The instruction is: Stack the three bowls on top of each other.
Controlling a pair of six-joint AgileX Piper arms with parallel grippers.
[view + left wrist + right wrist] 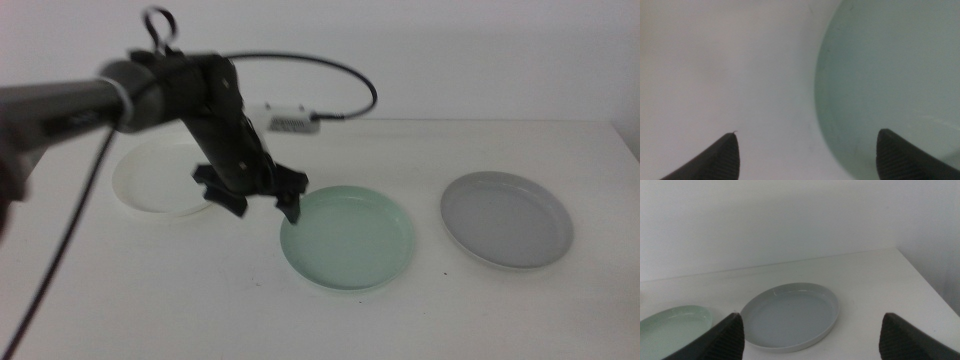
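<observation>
Left claw (262, 200) spread wide, empty, astride the mint green bowl (349, 237) rim; right claw (810, 340) likewise spread.

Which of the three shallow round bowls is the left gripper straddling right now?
The pale mint green bowl in the middle: the open left gripper spans its near-left rim. The white bowl and grey bowl sit apart.

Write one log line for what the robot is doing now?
left tool: open, straddling mint bowl rim | right tool: open, waiting | white bowl, grey bowl: apart, unstacked
</observation>
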